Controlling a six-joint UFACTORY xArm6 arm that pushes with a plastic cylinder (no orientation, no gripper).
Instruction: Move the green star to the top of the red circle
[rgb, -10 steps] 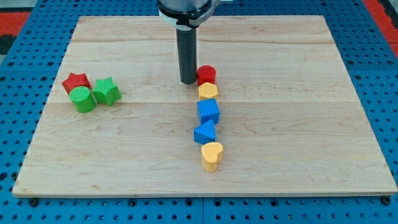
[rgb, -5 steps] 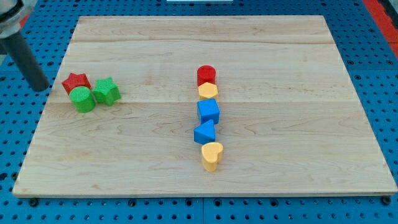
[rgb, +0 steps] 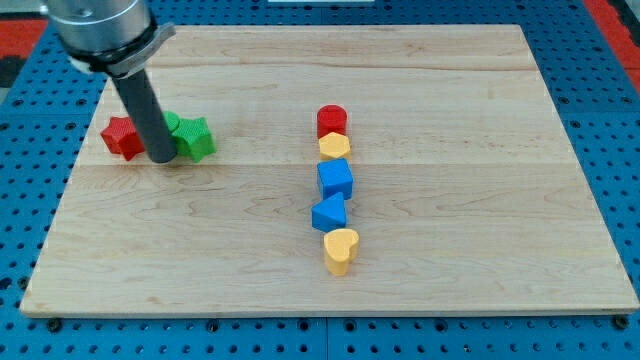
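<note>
My tip (rgb: 161, 158), a bare rod with no jaws, sits at nine o'clock of the green star (rgb: 195, 139), seemingly touching; the red circle (rgb: 332, 121) lies well apart at three o'clock.

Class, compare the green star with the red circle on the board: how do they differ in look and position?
The green star is green and pointed; the red circle is red and round. The green star sits near the view's left, just right of my tip; the red circle stands mid-board, far from my tip. The green star neighbours a red star; the red circle heads a column, touching a yellow block. Both rest on the wooden board.
</note>
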